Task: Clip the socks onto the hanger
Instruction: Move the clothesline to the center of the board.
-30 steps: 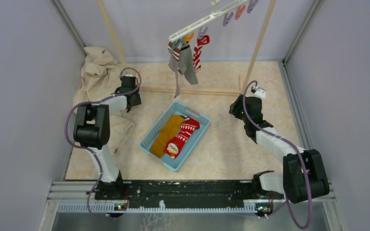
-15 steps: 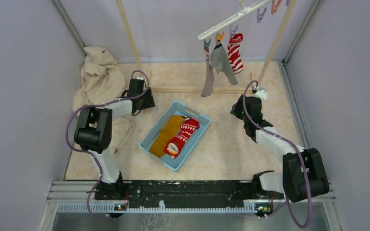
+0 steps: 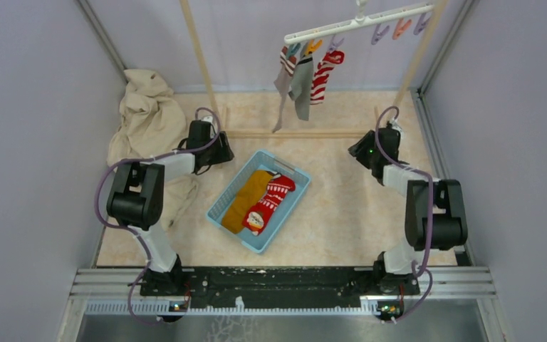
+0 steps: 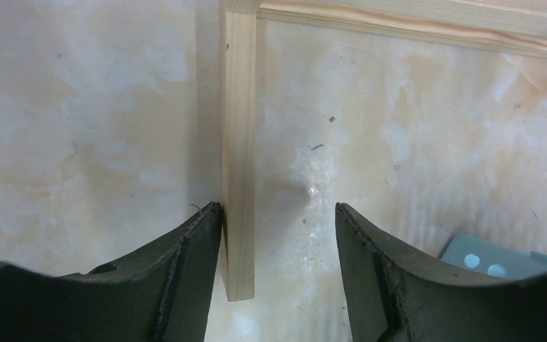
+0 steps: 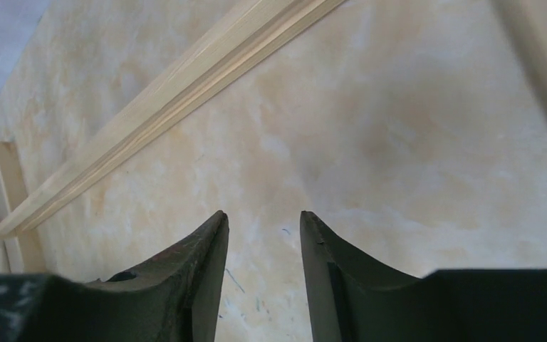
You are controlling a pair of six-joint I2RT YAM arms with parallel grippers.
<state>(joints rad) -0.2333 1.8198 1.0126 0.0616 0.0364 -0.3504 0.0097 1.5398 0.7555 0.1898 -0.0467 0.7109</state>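
The mustard-yellow sock (image 3: 245, 199) and the red sock with white bands (image 3: 271, 200) lie side by side in a blue basket (image 3: 222, 197) at the table's middle. The white bar hanger (image 3: 356, 23) hangs high at the back with coloured pegs (image 3: 401, 28); a grey sock (image 3: 300, 83) and a red-and-white striped sock (image 3: 323, 75) hang from its left end. My left gripper (image 3: 222, 151) (image 4: 278, 206) is open and straddles the rack's wooden foot (image 4: 238, 164), which touches the left finger. My right gripper (image 3: 356, 150) (image 5: 262, 214) is open and empty over bare table.
A wooden-framed rack (image 3: 201, 64) holds the hanger; its base rail (image 3: 292, 133) crosses the table behind the basket and shows in the right wrist view (image 5: 178, 92). A beige cloth (image 3: 144, 114) is heaped at back left. The basket's corner (image 4: 495, 261) lies right of my left gripper.
The rack and hanger have shifted right, and the hung socks swing. My left gripper moved right to the rack's foot. My right arm folded back towards the rack's right post.
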